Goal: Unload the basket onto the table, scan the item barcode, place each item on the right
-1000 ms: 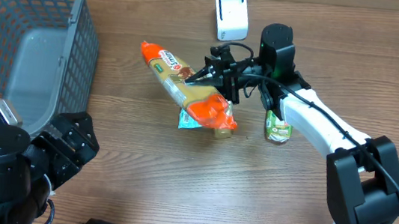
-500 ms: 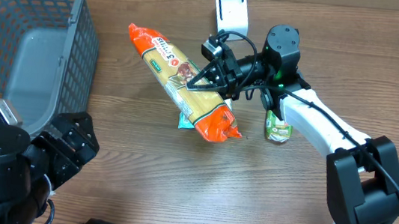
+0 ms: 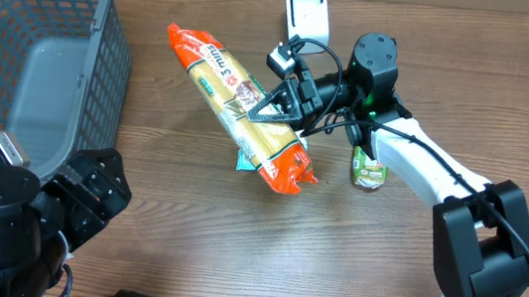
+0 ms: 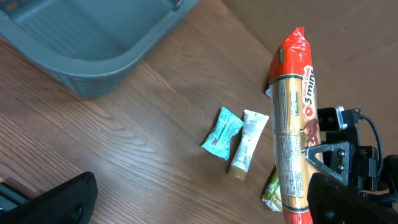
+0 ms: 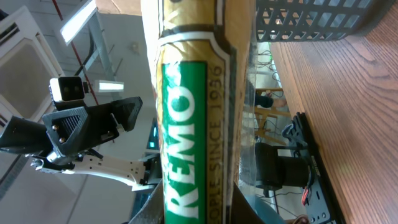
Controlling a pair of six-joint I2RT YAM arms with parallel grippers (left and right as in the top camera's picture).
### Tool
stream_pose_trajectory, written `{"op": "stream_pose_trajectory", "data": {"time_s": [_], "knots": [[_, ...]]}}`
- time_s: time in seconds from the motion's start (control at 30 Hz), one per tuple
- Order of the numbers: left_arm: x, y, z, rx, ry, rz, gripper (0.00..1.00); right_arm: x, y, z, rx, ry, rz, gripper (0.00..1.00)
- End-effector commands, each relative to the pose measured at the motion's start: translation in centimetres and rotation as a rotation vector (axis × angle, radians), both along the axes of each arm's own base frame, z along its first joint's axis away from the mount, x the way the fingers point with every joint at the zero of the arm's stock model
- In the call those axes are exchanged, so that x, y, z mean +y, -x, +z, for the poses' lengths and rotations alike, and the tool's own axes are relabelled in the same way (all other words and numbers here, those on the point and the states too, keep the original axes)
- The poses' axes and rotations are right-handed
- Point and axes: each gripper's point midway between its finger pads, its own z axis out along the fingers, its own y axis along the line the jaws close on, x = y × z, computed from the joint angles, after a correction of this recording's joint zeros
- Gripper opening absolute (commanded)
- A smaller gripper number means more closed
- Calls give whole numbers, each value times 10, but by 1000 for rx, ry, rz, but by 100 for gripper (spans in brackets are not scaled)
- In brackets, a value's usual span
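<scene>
One pasta pack (image 3: 239,106) overhead, clamped near its middle in the right jaws above the counter (image 3: 233,245), long axis far-left to near-right; one white scanner (image 3: 305,18) sits just beyond those jaws, so the right arm is nearer, and one basket (image 3: 22,1) is far left. Left wrist: left jaws wide apart, empty, well away from the pack; three small items lie below it: teal packet (image 4: 221,129), white tube (image 4: 247,144), green pouch (image 4: 272,190). Right wrist: the pack's label runs down the middle of the frame, no barcode showing on that face.
</scene>
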Motion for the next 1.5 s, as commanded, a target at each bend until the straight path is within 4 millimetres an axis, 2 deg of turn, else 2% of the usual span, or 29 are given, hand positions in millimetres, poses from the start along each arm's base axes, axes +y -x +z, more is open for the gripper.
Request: {"op": "stream_pose_trajectory", "data": {"time_s": [0.0,0.23,0.43,0.77,0.87,1.03,1.23,1.47], "knots": [[1,0,1,-3,-8,-5,99,-5,7,26,-113,-48,28,4],[1,0,1,-3,-8,-5,100,-15,-3,26,-127,-52,-4,4],[1,0,1,-3,-8,-5,100,-28,-15,26,-214,-86,-43,4],[1,0,1,-3,-8,-5,99,-30,-17,26,-241,-97,-49,5],[1,0,1,-3,-8,-5,100,-29,-17,24,-145,-57,-49,4],[1,0,1,-3,-8,-5,100,-29,-18,18,141,62,-49,4],[1,0,1,-3,-8,-5,99,-29,-18,9,392,166,-47,4],[1,0,1,-3,-8,-5,100,-29,-16,-1,574,241,-45,4]]}}
